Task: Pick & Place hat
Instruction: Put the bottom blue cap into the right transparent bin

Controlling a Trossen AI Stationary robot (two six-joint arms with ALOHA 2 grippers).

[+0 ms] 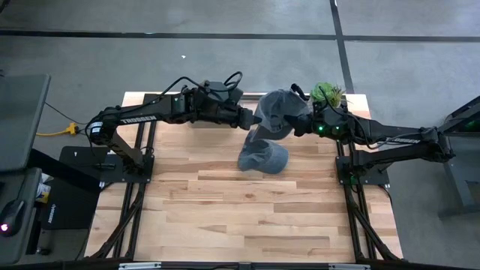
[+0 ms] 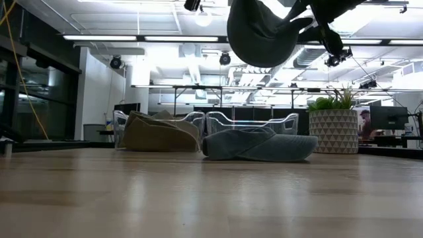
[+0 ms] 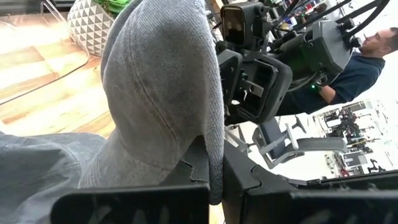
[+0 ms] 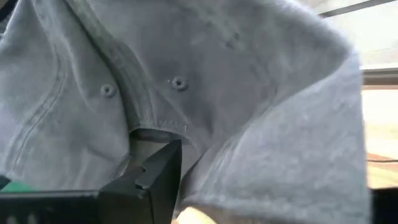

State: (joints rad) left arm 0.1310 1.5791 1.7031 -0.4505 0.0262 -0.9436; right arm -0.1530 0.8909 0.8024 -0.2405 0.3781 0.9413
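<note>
A grey cap (image 1: 279, 111) hangs in the air between both arms over the table's far middle; in the low view the cap (image 2: 261, 33) is well above the tabletop. My left gripper (image 1: 251, 118) is shut on the cap's left side and my right gripper (image 1: 304, 122) is still half open at its right side. A second grey cap (image 1: 264, 157) lies flat on the table just below, and this second cap (image 2: 258, 144) rests by its underside. A tan cap (image 2: 158, 132) lies beside it. My left gripper pinches the cap's lower edge (image 3: 214, 168) between its two fingers (image 3: 242, 177), coming level from the table's left. The cap is lifted clear and its crown (image 3: 161, 74) bulges ahead of the fingers. My right gripper meets the cap near its eyelets (image 4: 179, 83), coming from the table's right. One finger (image 4: 155, 177) shows with cloth lying over it; the other finger is hidden by the cap. The cap is lifted clear.
A potted plant (image 1: 328, 94) stands at the far right corner, close behind my right gripper, in a patterned pot (image 2: 334, 129). Clear containers (image 2: 251, 122) sit behind the caps. Bare wood (image 1: 247, 210) spreads across the near half. A person (image 3: 367, 56) sits beyond the table.
</note>
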